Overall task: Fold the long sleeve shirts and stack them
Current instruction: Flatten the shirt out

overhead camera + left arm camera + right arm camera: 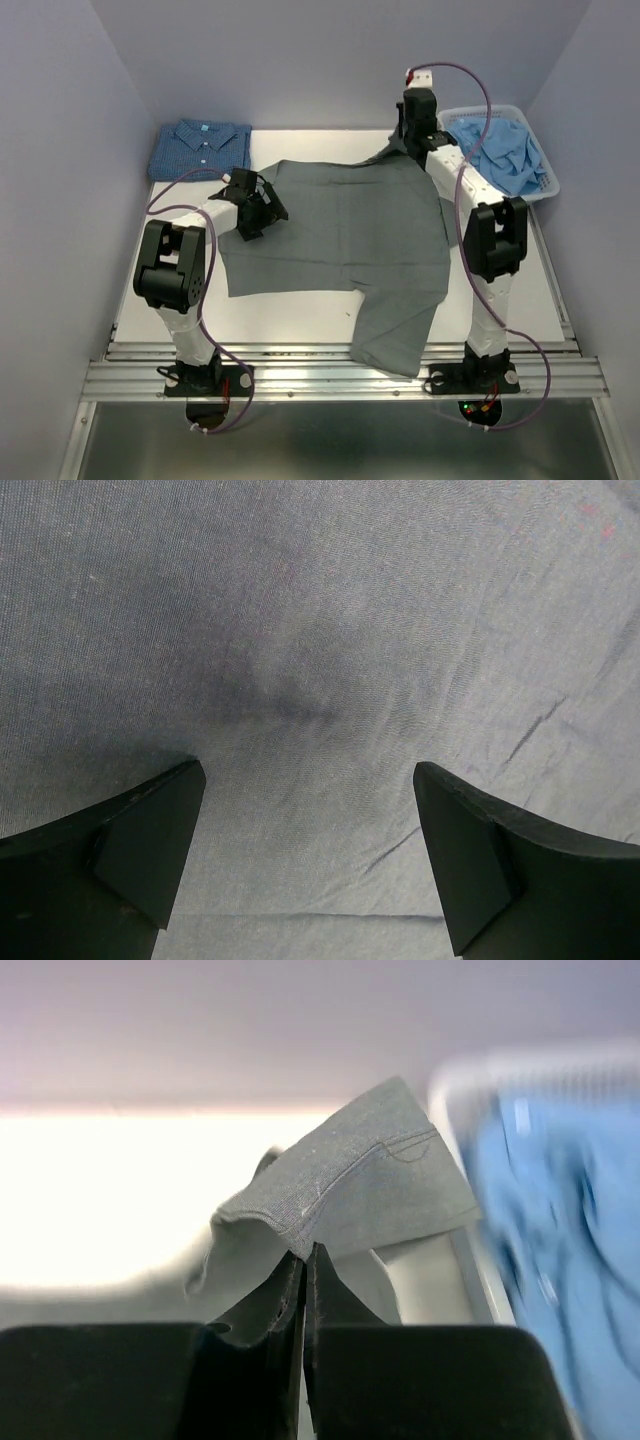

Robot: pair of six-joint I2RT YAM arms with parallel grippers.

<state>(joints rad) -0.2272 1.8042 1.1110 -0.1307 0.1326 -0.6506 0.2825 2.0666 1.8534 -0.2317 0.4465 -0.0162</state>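
Note:
The slate-grey shirt lies spread across the table's middle, its lower part hanging over the front edge. My left gripper is open and pressed low over the shirt's left side; in the left wrist view the grey cloth fills the frame between my fingers. My right gripper is shut on the grey shirt's far right corner and holds it lifted; the right wrist view shows the stitched cuff pinched at my fingertips. The dark blue checked shirt lies folded at the far left.
A white basket at the far right holds light blue clothes; it also shows blurred in the right wrist view. Pale walls close in the table on three sides. The metal rail runs along the front edge.

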